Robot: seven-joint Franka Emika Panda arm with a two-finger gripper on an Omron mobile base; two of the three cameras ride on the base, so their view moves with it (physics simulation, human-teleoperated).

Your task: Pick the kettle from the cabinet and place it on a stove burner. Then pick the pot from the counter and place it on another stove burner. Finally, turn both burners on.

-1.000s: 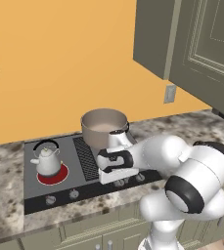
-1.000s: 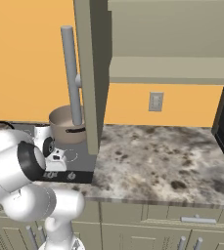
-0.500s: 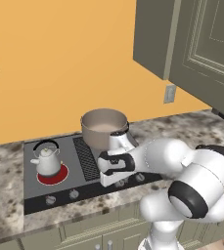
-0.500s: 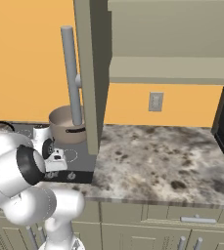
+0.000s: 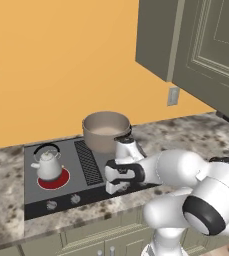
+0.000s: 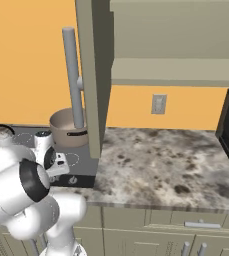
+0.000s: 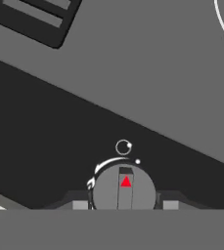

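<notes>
Kettle (image 5: 47,163) on its glowing burner, pot (image 5: 106,131) on the other, and the tool (image 5: 117,176) half-open straddles a small stiff knob (image 7: 124,188), best pinched across its ridge.

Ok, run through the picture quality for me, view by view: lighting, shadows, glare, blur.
Left base view: flat, even rendered light, no glare; the kettle sits on a burner ring glowing red, and the pot is sharp-edged. Right base view: the robot's arm blocks much of the cooktop. Hand view: a close, slightly soft knob with a red marker, no hard shadows.
</notes>
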